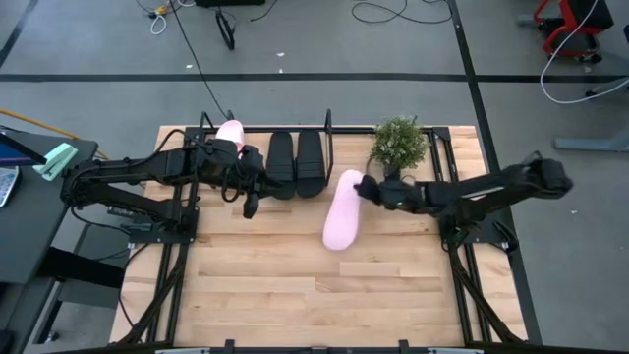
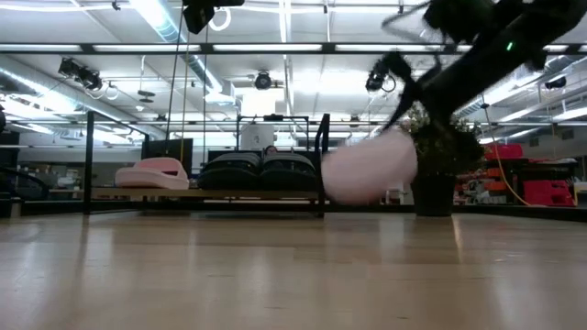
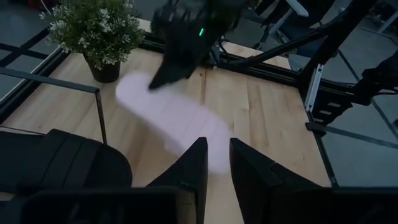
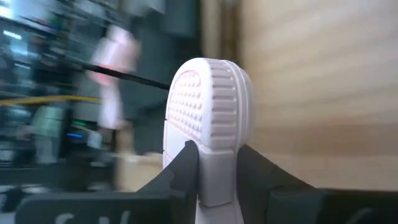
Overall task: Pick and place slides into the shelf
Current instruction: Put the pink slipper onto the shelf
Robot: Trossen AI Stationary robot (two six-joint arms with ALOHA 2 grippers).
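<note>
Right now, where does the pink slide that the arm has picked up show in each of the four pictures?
High view: the pink slide lies mid-table, one end in the right pincer.
Low view: pale blur right of centre, beside the shelf.
Left wrist view: pale streak across the middle.
Right wrist view: ribbed sole in the centre, clamped between the fingers.
Shared landmark: the potted plant, seen in all but the right wrist view.

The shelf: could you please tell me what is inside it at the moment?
The shelf holds two black slides side by side and one pink slide. The left gripper partly covers the pink one.
</note>
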